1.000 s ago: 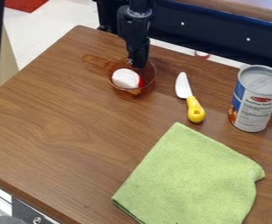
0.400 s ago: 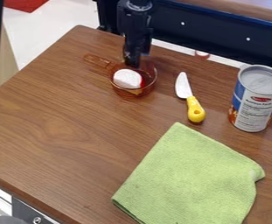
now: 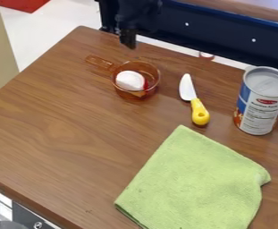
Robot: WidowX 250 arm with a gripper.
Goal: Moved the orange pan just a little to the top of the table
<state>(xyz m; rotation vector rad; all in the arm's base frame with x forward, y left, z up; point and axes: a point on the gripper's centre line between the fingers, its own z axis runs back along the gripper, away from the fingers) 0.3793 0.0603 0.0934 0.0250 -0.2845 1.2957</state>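
Simply one each: pan (image 3: 152,77), knife (image 3: 195,102), can (image 3: 261,102), cloth (image 3: 195,181).

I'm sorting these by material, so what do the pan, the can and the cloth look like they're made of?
The pan looks like glossy clear plastic, perhaps glass, since the table shows through its amber sides. The can seems to be metal, with a dull grey rimmed top and a printed label. The cloth looks like soft, matte microfiber or terry, going by its fine nubby texture.
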